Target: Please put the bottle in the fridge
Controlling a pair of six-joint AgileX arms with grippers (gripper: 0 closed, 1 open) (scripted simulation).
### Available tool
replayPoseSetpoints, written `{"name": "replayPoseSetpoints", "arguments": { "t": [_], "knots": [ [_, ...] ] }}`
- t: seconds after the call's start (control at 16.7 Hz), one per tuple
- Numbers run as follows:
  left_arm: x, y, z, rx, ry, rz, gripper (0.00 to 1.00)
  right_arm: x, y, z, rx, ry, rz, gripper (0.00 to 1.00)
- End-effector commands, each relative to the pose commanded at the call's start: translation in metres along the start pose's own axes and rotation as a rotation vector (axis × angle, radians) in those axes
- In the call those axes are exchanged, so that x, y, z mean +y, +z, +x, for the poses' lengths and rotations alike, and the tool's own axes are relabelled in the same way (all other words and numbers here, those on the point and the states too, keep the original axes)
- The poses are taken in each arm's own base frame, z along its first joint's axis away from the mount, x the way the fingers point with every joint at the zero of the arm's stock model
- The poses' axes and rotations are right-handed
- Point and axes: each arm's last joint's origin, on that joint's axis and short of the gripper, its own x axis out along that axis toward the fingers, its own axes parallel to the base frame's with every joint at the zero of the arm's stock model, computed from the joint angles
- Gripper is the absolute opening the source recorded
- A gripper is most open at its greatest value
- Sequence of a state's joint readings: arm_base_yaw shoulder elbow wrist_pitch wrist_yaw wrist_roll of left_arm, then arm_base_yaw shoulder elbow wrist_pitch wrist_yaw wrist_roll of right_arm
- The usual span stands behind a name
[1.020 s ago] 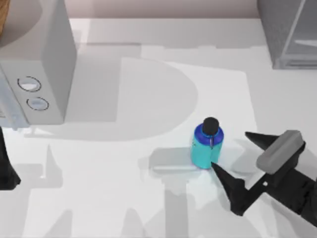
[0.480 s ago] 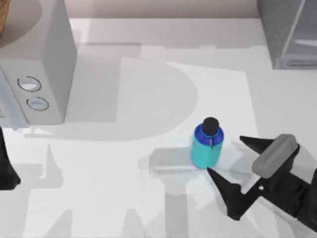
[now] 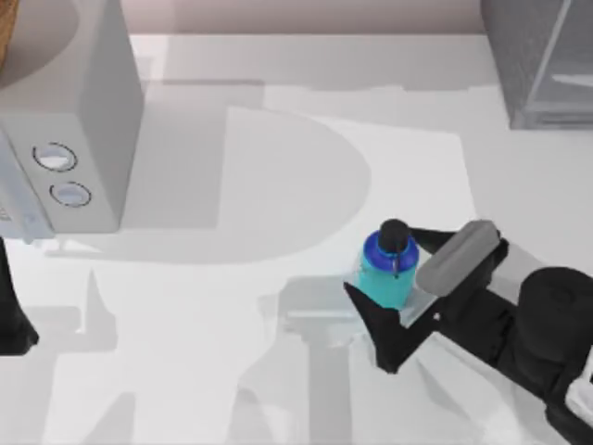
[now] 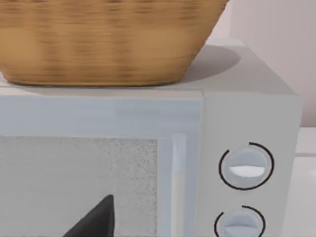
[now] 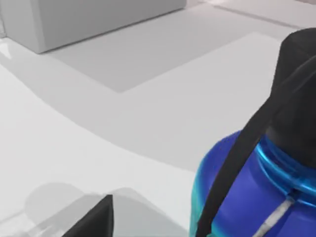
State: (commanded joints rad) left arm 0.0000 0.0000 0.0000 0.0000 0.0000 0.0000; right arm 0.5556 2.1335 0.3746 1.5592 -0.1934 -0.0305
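The bottle (image 3: 388,266) stands upright on the table (image 3: 232,371), right of centre and toward the near edge. The right gripper (image 3: 382,269) surrounds it from the right: one finger (image 3: 375,324) lies at the bottle's near-left side, the other passes behind its far side, partly hidden by the grey wrist block (image 3: 457,257). The fingers are spread apart; contact with the bottle cannot be confirmed. In the right wrist view the bottle (image 5: 256,182) sits very close, with its black cap (image 5: 298,84) and blue shoulder large in front (a dark strap runs down from the cap).

The fridge (image 3: 542,56) occupies the far right corner. The table surface between bottle and fridge is bare, so that path is open. The right edge of the table is out of view.

A light grey box with two dials (image 3: 65,120) stands at the far left, well apart from the bottle. A wicker basket (image 4: 108,39) rests on top of it.

The left arm (image 3: 11,315) is parked at the near left edge, facing the box; its finger state cannot be determined.
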Motion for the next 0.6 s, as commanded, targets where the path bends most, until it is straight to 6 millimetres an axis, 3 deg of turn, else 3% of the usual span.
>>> {"name": "replayPoseSetpoints", "arguments": {
  "t": [0.3, 0.6],
  "knots": [
    [0.0000, 0.0000, 0.0000, 0.000, 0.000, 0.000, 1.00, 0.0004, 0.0000, 0.0052, 0.001, 0.000, 0.000, 1.00],
    [0.0000, 0.0000, 0.0000, 0.000, 0.000, 0.000, 1.00, 0.0004, 0.0000, 0.0052, 0.001, 0.000, 0.000, 0.63]
  ]
}}
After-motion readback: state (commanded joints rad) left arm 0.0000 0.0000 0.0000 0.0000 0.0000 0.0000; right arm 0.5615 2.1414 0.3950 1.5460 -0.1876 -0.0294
